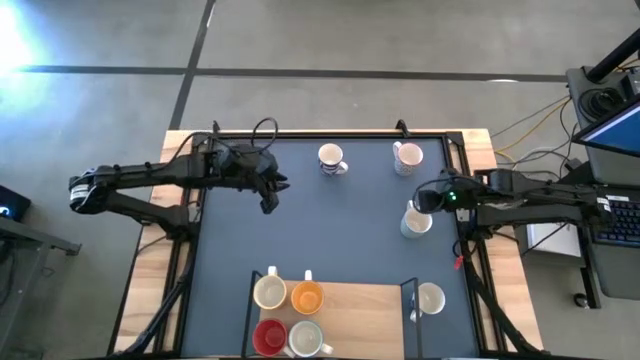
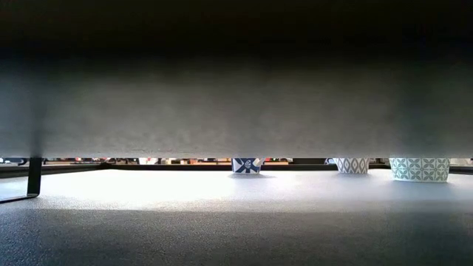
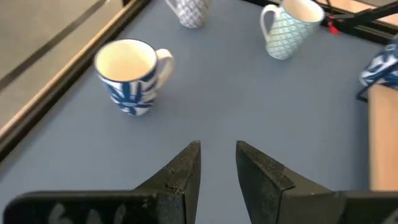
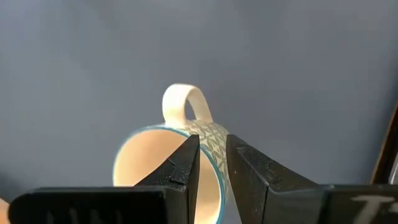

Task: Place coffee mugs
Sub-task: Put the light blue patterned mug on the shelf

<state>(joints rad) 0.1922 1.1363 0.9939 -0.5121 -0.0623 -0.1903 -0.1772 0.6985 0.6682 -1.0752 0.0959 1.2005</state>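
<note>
Overhead, the right gripper (image 1: 428, 205) sits at the right-centre of the frame, its fingers slightly open above the green-patterned mug (image 1: 416, 222); in the right wrist view one dark finger overlaps the mouth of that mug (image 4: 180, 171) and the other its outer wall, with the cream handle pointing away over the dark mat (image 4: 298, 56). The left gripper (image 1: 272, 196) hangs over the mat at centre left, empty; its fingers (image 3: 186, 168) stand a little apart with only bare mat between them.

Two more mugs stand in the upper middle of the high view: the blue-patterned mug (image 1: 331, 158) and, to its right, the grey-patterned mug (image 1: 407, 157). At lower centre a wooden board (image 1: 360, 310) carries four mugs in a tight square: the cream mug (image 1: 269, 291) beside the orange mug (image 1: 307, 297), and below them the red mug (image 1: 268, 338) beside another white mug (image 1: 306, 338). One last white mug (image 1: 430, 298) stands just off the board's right edge, at lower right
</note>
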